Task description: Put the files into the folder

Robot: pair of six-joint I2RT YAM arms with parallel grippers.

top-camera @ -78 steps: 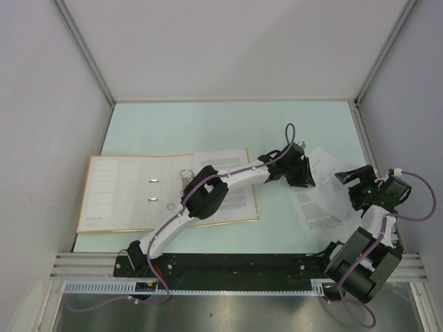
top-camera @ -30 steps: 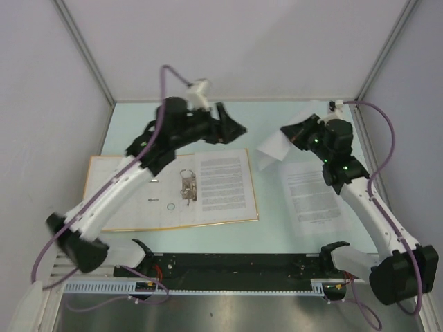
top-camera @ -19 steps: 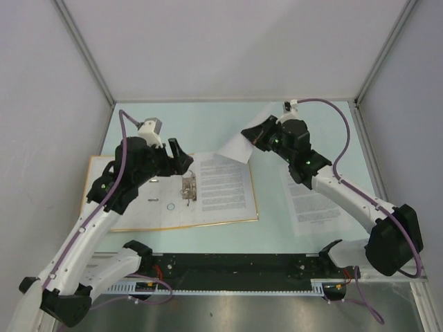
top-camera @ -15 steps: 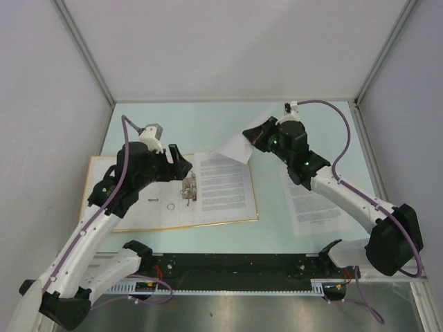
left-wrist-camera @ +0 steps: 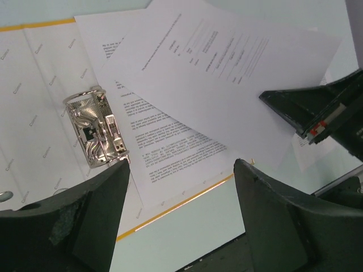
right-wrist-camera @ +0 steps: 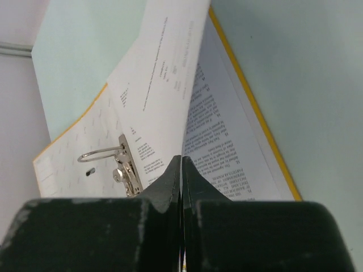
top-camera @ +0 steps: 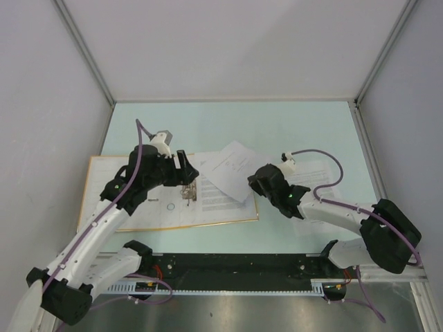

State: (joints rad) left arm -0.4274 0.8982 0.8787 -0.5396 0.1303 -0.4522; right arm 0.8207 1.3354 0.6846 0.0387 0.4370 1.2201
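The orange-yellow folder [top-camera: 93,200] lies open at the left, its metal rings [top-camera: 188,191] in the middle and one printed sheet [top-camera: 225,200] on its right half. My right gripper [top-camera: 255,181] is shut on the corner of a second sheet of the files [top-camera: 232,164]. That sheet [right-wrist-camera: 170,90] slants over the folder's right half [right-wrist-camera: 258,116], beside the rings [right-wrist-camera: 122,164]. My left gripper [top-camera: 184,168] hovers open above the rings [left-wrist-camera: 96,133] and holds nothing. A third sheet [top-camera: 317,202] lies on the table, partly under the right arm.
White walls and metal posts close in the pale green table [top-camera: 291,128] on three sides. The arms' black base rail [top-camera: 235,266] runs along the near edge.
My right gripper has carried the sheet left over the folder's right half. The left gripper has shifted far left, over the rings.
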